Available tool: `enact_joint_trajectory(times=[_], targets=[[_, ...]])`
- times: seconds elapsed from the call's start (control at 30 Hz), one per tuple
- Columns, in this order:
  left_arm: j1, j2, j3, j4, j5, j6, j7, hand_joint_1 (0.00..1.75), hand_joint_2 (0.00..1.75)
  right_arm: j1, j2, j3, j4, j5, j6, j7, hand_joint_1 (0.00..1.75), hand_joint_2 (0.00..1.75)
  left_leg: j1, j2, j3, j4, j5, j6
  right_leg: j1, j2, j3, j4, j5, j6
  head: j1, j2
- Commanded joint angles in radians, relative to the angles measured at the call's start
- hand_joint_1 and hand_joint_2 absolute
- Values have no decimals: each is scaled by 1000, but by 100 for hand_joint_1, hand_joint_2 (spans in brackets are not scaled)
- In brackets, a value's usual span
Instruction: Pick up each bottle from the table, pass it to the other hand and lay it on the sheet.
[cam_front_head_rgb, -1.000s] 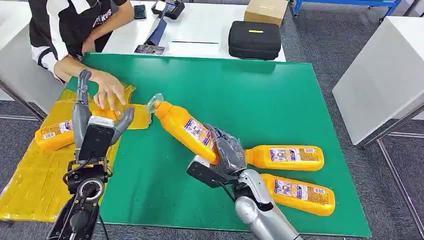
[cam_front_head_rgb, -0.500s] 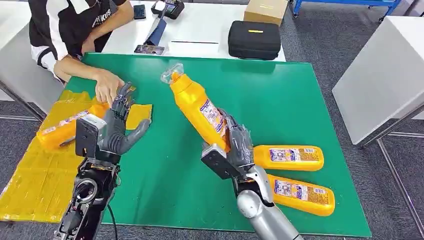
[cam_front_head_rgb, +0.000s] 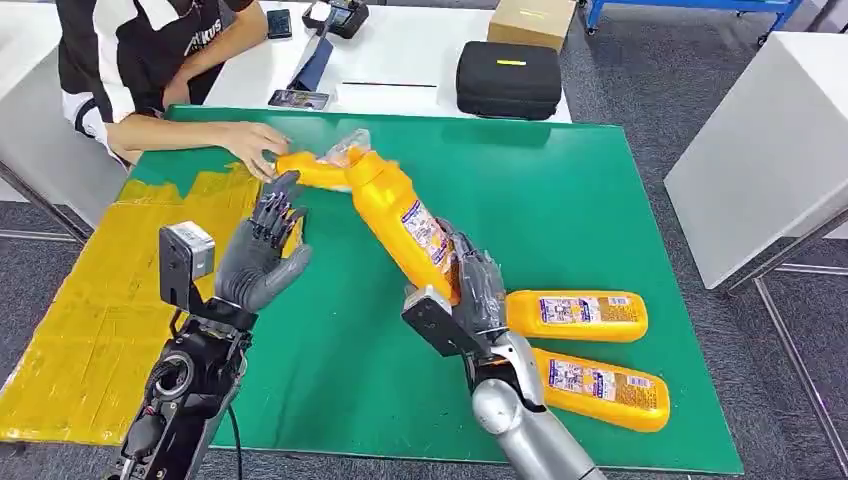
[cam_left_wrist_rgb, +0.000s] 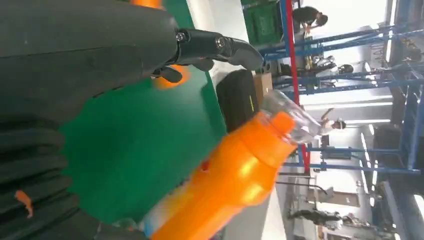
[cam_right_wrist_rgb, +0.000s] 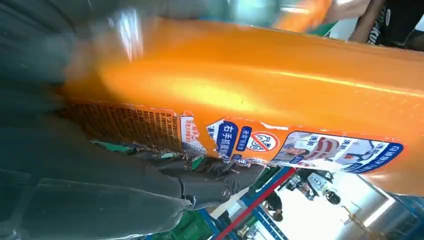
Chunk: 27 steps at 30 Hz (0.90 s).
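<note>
— Right hand (cam_front_head_rgb: 470, 290)?
— Fingers (cam_right_wrist_rgb: 215, 182) wrapped round the lower body of an orange bottle (cam_front_head_rgb: 400, 220), held tilted above the green worktop (cam_front_head_rgb: 560, 200), cap end up and leaning toward the left hand.
— Left hand (cam_front_head_rgb: 262, 255)?
— Raised, holding nothing, fingers (cam_front_head_rgb: 275, 210) spread and pointing up, just beside the bottle's neck, not touching.
— Other bottles?
— Two lying side by side (cam_front_head_rgb: 575, 315) (cam_front_head_rgb: 600, 385) on the worktop near the right arm. Another (cam_front_head_rgb: 310, 168) blurred, gripped by a person's hand (cam_front_head_rgb: 255, 140) at the far edge of the yellow sheet (cam_front_head_rgb: 90, 330).
— Beyond?
— Black case (cam_front_head_rgb: 510, 78) and cardboard box (cam_front_head_rgb: 530, 20) on a white table behind.
</note>
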Motion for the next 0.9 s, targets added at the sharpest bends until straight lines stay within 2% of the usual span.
enact_joint_trajectory(times=[0.03, 0.1, 0.17, 0.23, 0.43, 0.47, 0.9], targets=[[-70, 17, -27, 115, 27, -7, 6, 0, 175, -52, 30, 76, 126, 41, 7, -5, 175, 175, 0, 0, 9, 0, -4, 1, 1, 1, 8, 1, -3, -7, 0, 0], [-72, 17, -28, 123, 28, -7, 5, 0, 175, -52, 37, 85, 136, 39, 5, -16, 175, 175, 1, 0, 5, -1, -2, 0, 1, 1, 5, -1, -1, -4, 0, 0], [-74, 17, -30, 131, 28, -5, 5, 0, 175, -51, 38, 109, 144, 54, 1, -30, 175, 175, 0, 0, 9, 0, -4, 1, 1, 1, 8, 0, -3, -7, 0, 0], [-77, 16, -32, 139, 27, -4, 2, 0, 175, -47, 44, 126, 145, 66, 0, -40, 175, 175, 0, 0, 3, -1, -1, 0, 1, 0, 3, 0, -1, -3, 0, 0], [-94, 9, -31, 174, 37, -3, -8, 0, 175, -44, 53, 162, 145, 72, -55, -108, 175, 175, 0, -1, 12, 1, -6, 1, 1, 1, 11, 2, -6, -10, 0, 0], [-94, 8, -31, 176, 38, -3, -9, 0, 175, -45, 53, 165, 147, 73, -55, -110, 175, 175, 0, -1, 5, 0, -2, 1, 1, 0, 5, 0, -2, -5, 0, 0], [-104, 12, -39, 200, 81, -38, -11, 0, 175, -69, 65, 225, 182, 125, -83, -120, 175, 175, 0, 0, 6, 0, -3, 1, 1, 1, 5, 0, -2, -6, 0, 0]])
